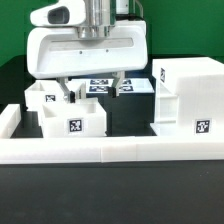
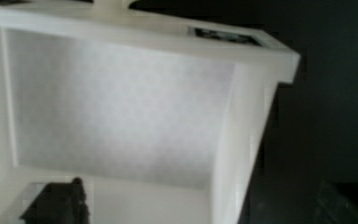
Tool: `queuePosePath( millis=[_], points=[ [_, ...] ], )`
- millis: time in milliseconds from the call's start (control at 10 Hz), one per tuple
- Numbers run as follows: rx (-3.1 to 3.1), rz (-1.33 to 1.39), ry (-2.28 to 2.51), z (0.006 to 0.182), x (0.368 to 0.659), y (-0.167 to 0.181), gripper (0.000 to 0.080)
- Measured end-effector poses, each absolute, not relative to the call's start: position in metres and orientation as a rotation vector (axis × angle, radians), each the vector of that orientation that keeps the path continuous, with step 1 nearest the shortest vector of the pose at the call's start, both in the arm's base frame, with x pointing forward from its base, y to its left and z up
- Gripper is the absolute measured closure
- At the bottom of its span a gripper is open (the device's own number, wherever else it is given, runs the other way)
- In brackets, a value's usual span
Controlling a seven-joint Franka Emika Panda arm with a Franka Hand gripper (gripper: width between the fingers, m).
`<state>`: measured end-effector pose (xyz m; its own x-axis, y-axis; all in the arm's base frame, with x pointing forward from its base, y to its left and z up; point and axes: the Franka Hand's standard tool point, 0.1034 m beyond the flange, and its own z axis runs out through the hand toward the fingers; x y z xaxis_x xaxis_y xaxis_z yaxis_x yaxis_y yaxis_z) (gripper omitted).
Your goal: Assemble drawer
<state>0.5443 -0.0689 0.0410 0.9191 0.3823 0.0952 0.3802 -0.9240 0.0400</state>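
The drawer set is white plastic. The tall boxy housing (image 1: 185, 98) stands at the exterior view's right, with a tag on its front. Two open-topped trays stand at the left: a front tray (image 1: 76, 120) with a tag, and a second tray (image 1: 40, 98) behind it to the left. My gripper (image 1: 93, 90) hangs open just above the front tray. One finger (image 1: 66, 92) is over its inside and the other is past its right wall. In the wrist view the tray (image 2: 140, 110) fills the left and middle of the frame, and one dark fingertip (image 2: 55, 200) shows against its inner face. The gripper (image 2: 202, 205) holds nothing.
The long low white border wall (image 1: 110, 150) runs along the front and up the left side. The marker board (image 1: 100, 85) lies flat behind the trays, partly hidden by my fingers. The table is black. A gap separates the front tray from the housing.
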Motion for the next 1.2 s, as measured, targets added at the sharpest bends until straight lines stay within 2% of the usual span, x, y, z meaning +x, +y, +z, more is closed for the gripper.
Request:
queuePosePath(
  millis=[600, 900, 1100, 1200],
  points=[
    [3.058, 0.107, 0.621, 0.010, 0.532, -0.063, 0.0151],
    [3.059, 0.102, 0.610, 0.007, 0.530, -0.067, 0.0151],
    [3.060, 0.101, 0.607, 0.007, 0.529, -0.068, 0.0408],
    [3.059, 0.101, 0.607, 0.007, 0.529, -0.068, 0.0408]
  ],
)
